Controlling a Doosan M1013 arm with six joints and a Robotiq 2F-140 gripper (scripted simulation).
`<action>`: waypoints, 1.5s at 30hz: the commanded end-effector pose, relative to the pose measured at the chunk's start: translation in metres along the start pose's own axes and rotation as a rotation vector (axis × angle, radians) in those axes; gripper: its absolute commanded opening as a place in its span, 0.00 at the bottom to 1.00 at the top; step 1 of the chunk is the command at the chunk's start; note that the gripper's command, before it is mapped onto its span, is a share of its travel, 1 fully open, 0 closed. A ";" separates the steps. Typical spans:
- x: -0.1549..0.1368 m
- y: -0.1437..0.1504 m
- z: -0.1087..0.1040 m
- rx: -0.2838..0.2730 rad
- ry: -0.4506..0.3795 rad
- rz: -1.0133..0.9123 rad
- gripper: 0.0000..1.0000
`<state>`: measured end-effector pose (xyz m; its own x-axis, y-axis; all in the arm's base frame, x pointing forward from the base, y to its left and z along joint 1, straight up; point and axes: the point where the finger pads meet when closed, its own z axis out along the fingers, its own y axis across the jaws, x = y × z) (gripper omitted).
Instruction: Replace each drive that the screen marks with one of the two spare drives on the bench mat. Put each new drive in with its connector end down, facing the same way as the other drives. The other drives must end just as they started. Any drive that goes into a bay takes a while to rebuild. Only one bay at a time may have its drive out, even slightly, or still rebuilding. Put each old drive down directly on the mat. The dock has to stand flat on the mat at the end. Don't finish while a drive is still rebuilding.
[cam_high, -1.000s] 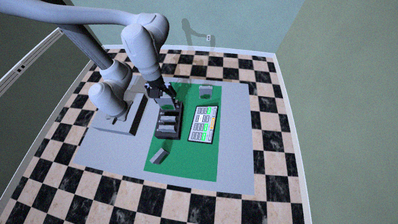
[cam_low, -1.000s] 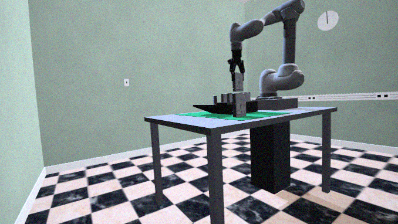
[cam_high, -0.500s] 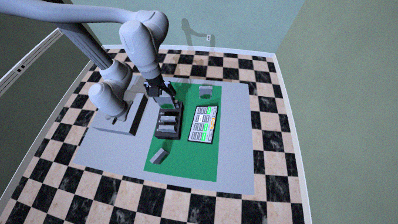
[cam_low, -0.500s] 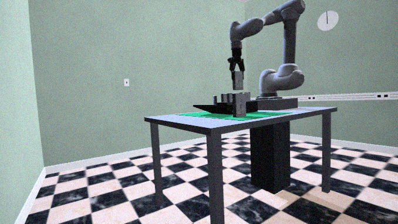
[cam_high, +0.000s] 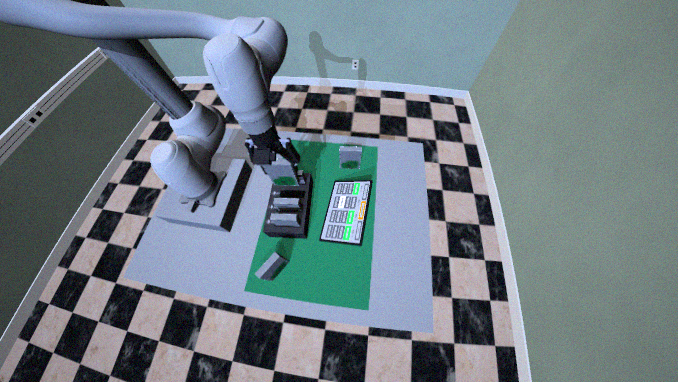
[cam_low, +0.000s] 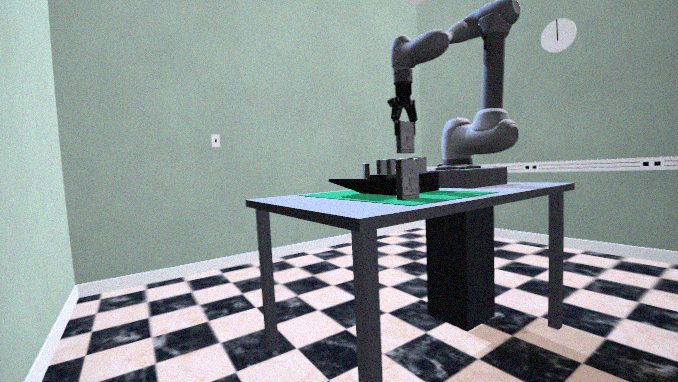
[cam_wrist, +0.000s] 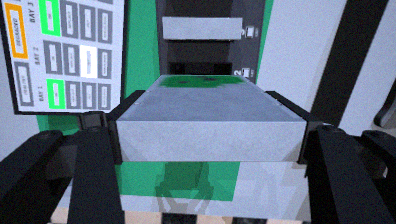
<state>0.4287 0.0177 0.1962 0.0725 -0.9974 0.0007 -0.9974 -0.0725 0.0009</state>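
Observation:
My gripper (cam_high: 278, 156) (cam_low: 404, 119) (cam_wrist: 205, 105) is shut on a grey drive (cam_high: 280, 176) (cam_low: 405, 138) (cam_wrist: 210, 107) and holds it upright in the air above the far end of the black dock (cam_high: 285, 231) (cam_low: 382, 185) (cam_wrist: 167, 47). The bay below it (cam_wrist: 200, 67) looks empty. Two other drives (cam_high: 286, 202) (cam_high: 283, 219) sit in the dock's nearer bays. The screen (cam_high: 346, 212) (cam_wrist: 65, 55) lies to the right of the dock; its bay 2 row shows a white cell, the others green. One spare drive (cam_high: 350, 156) (cam_low: 411, 179) stands at the mat's far end. Another drive (cam_high: 270, 266) lies near its front left.
The green mat (cam_high: 320, 272) (cam_low: 360, 196) lies on the grey table (cam_high: 400, 250) (cam_low: 350, 210). The arm's base (cam_high: 200, 200) (cam_low: 472, 175) stands left of the dock. The table's edges border a checkered floor.

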 end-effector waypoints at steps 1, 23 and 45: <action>-0.001 -0.001 0.000 0.001 0.000 0.000 0.10; -0.046 -0.012 -0.001 0.001 0.000 0.000 0.10; -0.141 -0.021 -0.001 0.001 0.000 0.000 0.10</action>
<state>0.4394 0.1512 0.1968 0.0727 -0.9974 0.0004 -0.9974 -0.0727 0.0010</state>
